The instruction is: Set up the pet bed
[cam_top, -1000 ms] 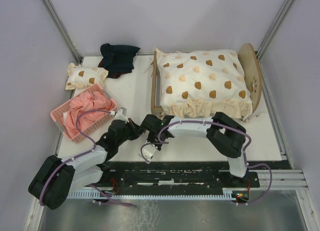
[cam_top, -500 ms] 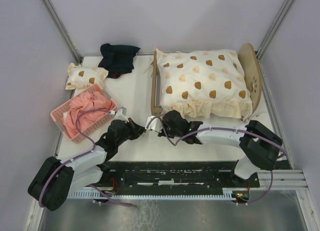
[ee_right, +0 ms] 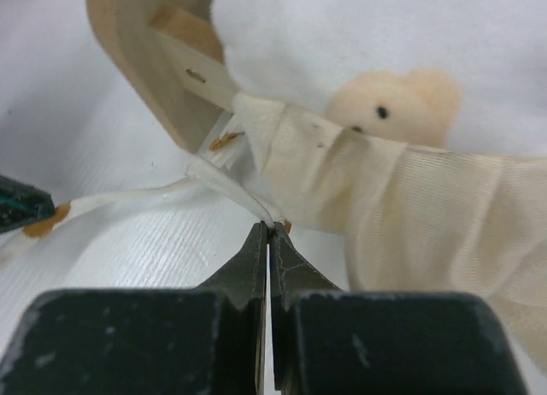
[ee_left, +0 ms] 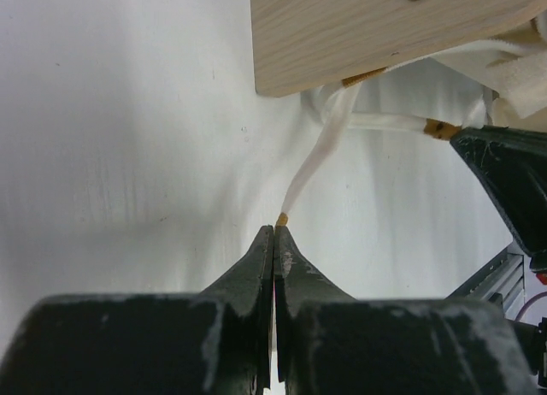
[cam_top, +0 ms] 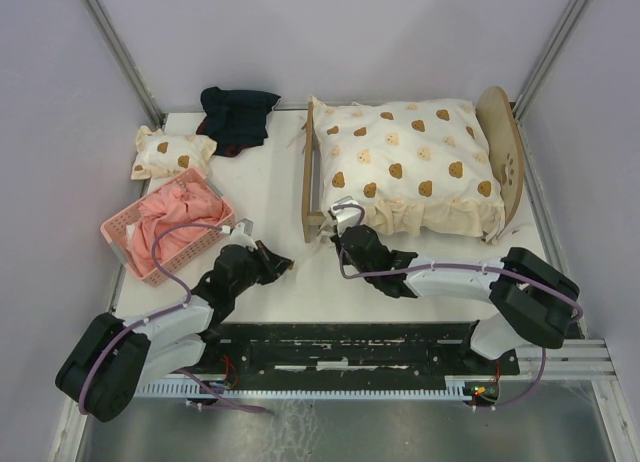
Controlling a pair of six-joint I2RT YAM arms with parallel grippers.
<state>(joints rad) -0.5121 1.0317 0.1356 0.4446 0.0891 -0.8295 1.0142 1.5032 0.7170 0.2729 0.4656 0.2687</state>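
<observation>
The pet bed [cam_top: 309,177] stands at the back right, a plywood frame with an arched headboard [cam_top: 503,142]. A cream bear-print quilt [cam_top: 405,162] covers it. White ties hang at the footboard's near corner [ee_left: 385,36]. My left gripper [cam_top: 283,267] is shut, pinching the orange tip of one tie [ee_left: 320,156] on the table. My right gripper [cam_top: 345,217] is shut on a second tie [ee_right: 231,185], close to the footboard [ee_right: 137,61] and the quilt's gathered edge [ee_right: 410,181]. In the wrist views the left gripper [ee_left: 275,228] and right gripper [ee_right: 269,228] both have their jaws pressed together.
A pink basket [cam_top: 120,232] holding pink cloth [cam_top: 170,222] sits at the left. Behind it lie a small bear-print pillow [cam_top: 170,152] and a dark cloth [cam_top: 237,117]. Walls with metal posts close in both sides.
My right gripper has swung away from the left gripper, back toward the footboard's near corner, drawing its tie along. The left gripper has stayed almost still.
</observation>
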